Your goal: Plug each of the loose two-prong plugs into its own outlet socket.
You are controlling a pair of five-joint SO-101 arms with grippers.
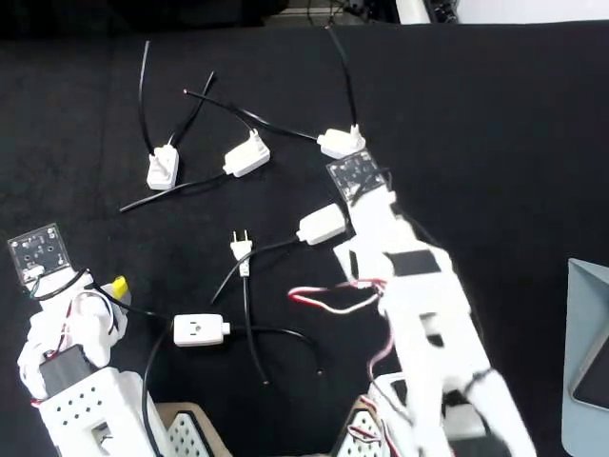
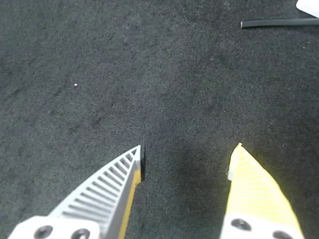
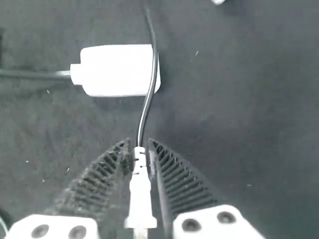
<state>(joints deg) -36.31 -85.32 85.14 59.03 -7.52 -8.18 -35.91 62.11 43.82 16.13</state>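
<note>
Right gripper (image 3: 139, 149) clamped on slim white two-prong plug (image 3: 139, 194), long axis toward crosswise white rectangular outlet socket (image 3: 117, 69) just ahead, cord end leading; left gripper (image 2: 187, 159) wide open

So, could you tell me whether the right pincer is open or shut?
Shut: the right pincer clamps the white plug from both sides, with its cable running out ahead.

Robotics lab, black cloth-covered table (image 1: 504, 124)
</note>
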